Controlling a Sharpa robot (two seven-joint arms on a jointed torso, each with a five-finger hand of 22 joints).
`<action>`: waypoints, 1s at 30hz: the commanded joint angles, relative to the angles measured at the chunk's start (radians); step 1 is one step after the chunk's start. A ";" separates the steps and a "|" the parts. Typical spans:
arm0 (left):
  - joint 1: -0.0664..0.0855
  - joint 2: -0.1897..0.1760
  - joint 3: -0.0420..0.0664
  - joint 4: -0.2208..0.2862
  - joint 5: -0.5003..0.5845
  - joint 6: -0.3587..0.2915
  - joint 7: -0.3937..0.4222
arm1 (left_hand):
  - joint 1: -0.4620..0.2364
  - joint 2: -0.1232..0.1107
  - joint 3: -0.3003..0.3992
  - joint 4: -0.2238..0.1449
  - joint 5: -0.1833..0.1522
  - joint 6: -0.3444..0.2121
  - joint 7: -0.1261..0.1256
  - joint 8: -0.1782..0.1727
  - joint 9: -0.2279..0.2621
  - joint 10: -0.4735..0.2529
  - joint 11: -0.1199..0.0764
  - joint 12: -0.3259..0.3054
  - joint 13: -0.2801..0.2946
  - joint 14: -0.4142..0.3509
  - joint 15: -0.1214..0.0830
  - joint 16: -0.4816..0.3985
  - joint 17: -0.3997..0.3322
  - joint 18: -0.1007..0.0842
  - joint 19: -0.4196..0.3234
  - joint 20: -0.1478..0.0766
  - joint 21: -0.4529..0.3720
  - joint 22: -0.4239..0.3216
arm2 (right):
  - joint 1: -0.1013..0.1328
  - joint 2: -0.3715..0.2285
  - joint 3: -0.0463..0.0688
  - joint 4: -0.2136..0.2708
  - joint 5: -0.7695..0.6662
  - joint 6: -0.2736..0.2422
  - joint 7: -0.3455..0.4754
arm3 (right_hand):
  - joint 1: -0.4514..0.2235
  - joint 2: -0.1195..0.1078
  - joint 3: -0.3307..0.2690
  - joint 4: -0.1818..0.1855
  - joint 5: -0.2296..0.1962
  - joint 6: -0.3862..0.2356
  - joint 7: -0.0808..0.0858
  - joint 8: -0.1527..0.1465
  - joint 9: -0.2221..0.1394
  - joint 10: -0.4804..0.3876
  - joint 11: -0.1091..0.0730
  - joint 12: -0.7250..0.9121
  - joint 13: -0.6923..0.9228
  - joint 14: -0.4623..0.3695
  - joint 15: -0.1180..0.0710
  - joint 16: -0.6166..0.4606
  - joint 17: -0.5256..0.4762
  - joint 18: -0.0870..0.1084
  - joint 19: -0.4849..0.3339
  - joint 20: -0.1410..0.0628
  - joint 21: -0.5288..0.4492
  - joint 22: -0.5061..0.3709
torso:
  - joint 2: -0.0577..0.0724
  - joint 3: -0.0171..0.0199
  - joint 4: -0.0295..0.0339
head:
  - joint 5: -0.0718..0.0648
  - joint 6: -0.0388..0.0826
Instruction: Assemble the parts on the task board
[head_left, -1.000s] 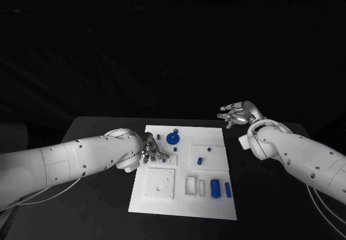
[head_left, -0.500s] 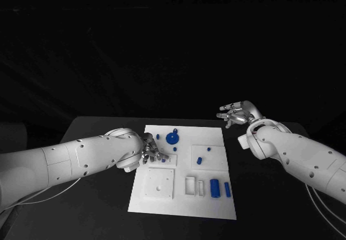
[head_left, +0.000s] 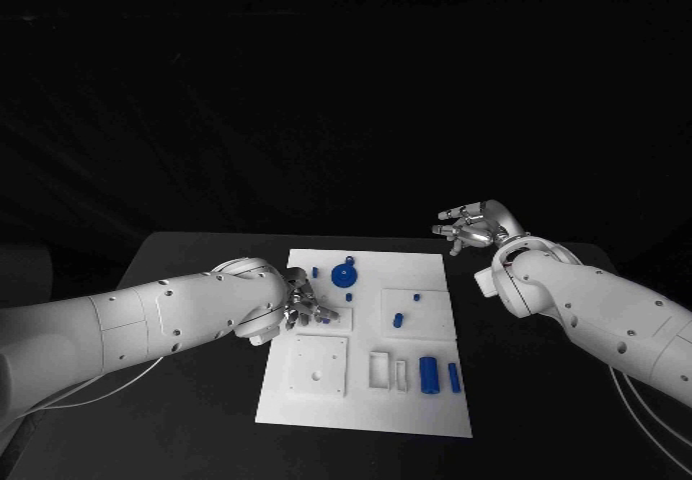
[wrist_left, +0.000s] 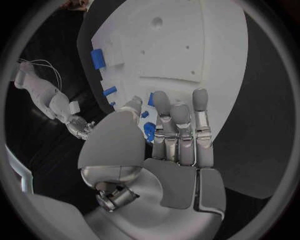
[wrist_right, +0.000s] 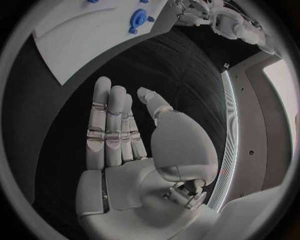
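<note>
The white task board lies in the middle of the table. My left hand is over its left edge, fingers straight and close together, holding nothing. The left wrist view shows the left hand above the board, its fingertips beside a small blue part. That small blue part sits just off the fingers. A round blue part stands further back, half hidden under the thumb as the round blue part. My right hand hangs open beyond the board's far right corner.
A blue cylinder and a blue bar lie near the board's front right. Small blue pegs stand mid-board. A white square plate sits at front left. In the right wrist view my right hand is past the table's edge.
My left hand has edged slightly toward the small blue part at the board's left edge. The right hand has stayed where it was.
</note>
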 joint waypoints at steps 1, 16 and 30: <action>-0.001 0.004 -0.001 -0.003 0.004 0.007 0.007 | -0.002 0.011 -0.001 -0.010 0.006 -0.008 -0.001 0.005 -0.001 0.008 0.009 -0.004 0.001 -0.005 -0.001 0.006 -0.001 -0.014 0.007 0.000 -0.006 0.017 | -0.001 0.001 0.000 0.001 0.001 0.009 0.005 | -0.006 -0.001 -0.002 0.006 0.005 -0.007 0.002 -0.003 -0.001 -0.009 -0.001 0.003 -0.001 0.003 0.004 -0.006 0.001 0.006 0.020 0.007 0.003 -0.001 | -0.001 0.0009 0.0005 | 0.000 -0.001; -0.009 0.020 -0.004 -0.026 0.015 0.012 0.012 | -0.005 0.060 -0.010 -0.088 0.010 -0.013 -0.002 0.006 -0.001 0.006 0.009 -0.003 0.002 -0.008 -0.001 0.010 -0.008 -0.014 0.008 0.000 -0.008 0.017 | -0.001 0.002 0.000 0.001 0.002 0.010 0.005 | -0.007 0.000 -0.001 0.008 0.006 -0.007 0.002 -0.003 -0.001 -0.008 -0.001 0.004 0.000 0.003 0.004 -0.005 0.001 0.006 0.020 0.007 0.004 -0.002 | -0.001 0.0018 0.0001 | -0.001 -0.006; -0.012 0.025 -0.005 -0.032 0.020 0.023 0.016 | 0.021 0.100 -0.034 -0.164 0.033 -0.015 -0.005 0.005 -0.005 0.005 0.007 -0.003 0.001 -0.008 -0.002 0.011 -0.010 -0.015 0.007 0.000 -0.009 0.018 | -0.003 0.003 0.000 0.000 0.003 0.010 0.005 | -0.007 0.000 -0.001 0.008 0.006 -0.007 0.002 -0.003 -0.001 -0.008 -0.001 0.004 0.000 0.003 0.004 -0.005 0.001 0.006 0.020 0.007 0.004 -0.002 | -0.001 0.0016 0.0002 | -0.001 -0.008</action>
